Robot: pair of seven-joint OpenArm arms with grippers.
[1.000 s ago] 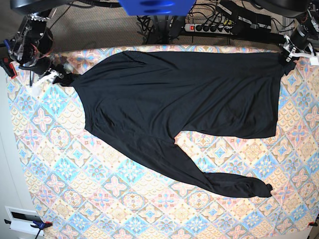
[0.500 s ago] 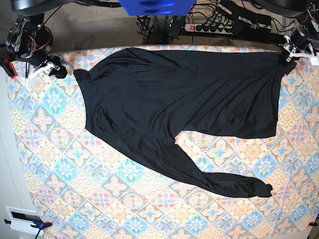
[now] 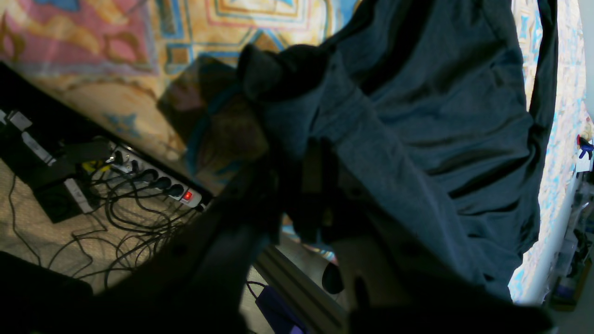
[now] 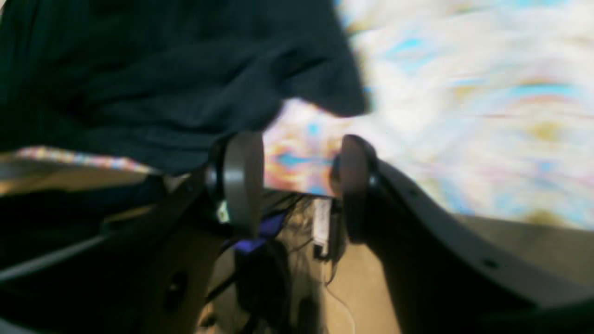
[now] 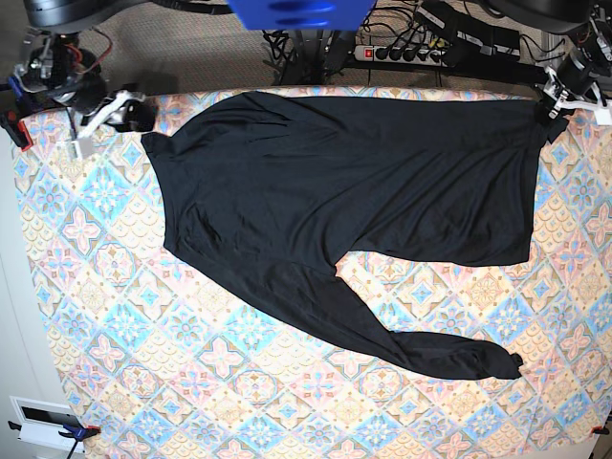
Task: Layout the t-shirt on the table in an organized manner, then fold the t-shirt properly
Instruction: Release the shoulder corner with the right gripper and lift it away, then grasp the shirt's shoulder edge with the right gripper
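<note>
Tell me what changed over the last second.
The right gripper moved away from the t-shirt's corner and drew back up toward the table's far edge, jaws open. The left gripper stayed shut on the opposite corner; the shirt otherwise lay unchanged.

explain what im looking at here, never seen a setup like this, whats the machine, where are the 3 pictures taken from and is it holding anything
This is a robot with two arms working over a table covered in pastel patterned cloth. One picture comes from a camera looking straight down on the table; the other two come from cameras mounted on each arm's wrist, looking along its pincers.

A black long-sleeved t-shirt lies spread out, one sleeve trailing toward the near edge.

The left gripper, at the top right of the overhead picture, is shut on a corner of the shirt; its wrist picture shows the fabric bunched at the pincers. The right gripper, at the top left of the overhead picture, is open and holds nothing: its two pads stand apart with bare cloth between them, beside the shirt's edge.
</note>
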